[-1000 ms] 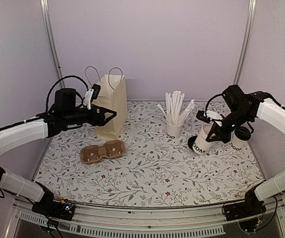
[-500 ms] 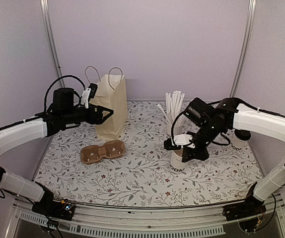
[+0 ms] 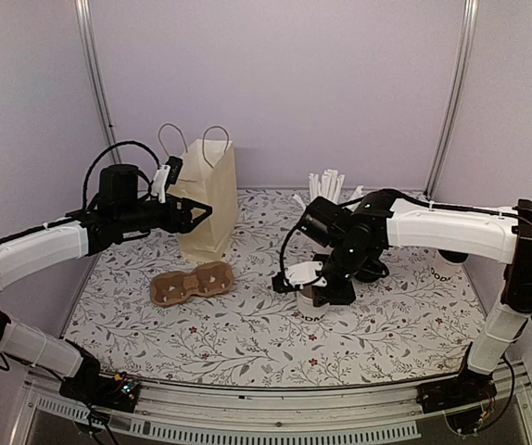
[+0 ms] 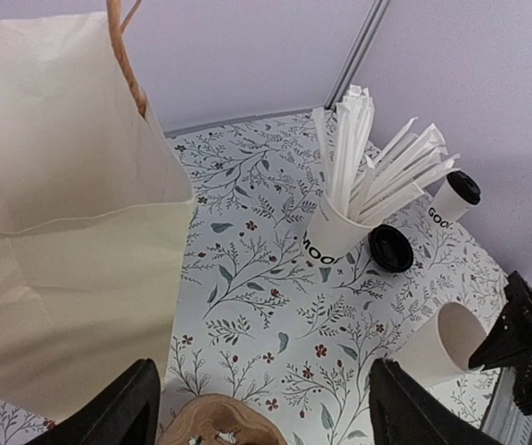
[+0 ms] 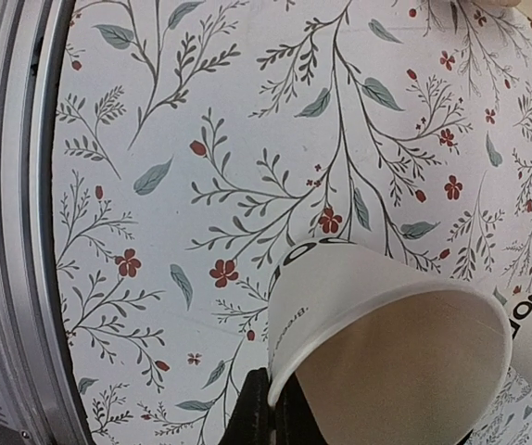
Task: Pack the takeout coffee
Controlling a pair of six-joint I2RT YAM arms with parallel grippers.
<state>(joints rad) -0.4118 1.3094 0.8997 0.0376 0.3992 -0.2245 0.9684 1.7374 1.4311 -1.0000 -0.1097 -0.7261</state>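
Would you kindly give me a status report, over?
Left pincer open beside paper bag. Right pincer shut on rim of coffee cup, lidless. Black lid lies by straw cup. Cup carrier sits before bag.

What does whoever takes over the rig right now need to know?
Right tool: shut on the rim of the wide white paper cup with dark lettering, tilted and lidless over mid-table.
Left tool: open, holding nothing, beside the cream paper bag with handles.
Black round plastic lid: lying on the table by the white cup of straws.
Brown cardboard cup carrier: before the bag, no cup in it.
Done: cup grasped. Left: lid, then packing.
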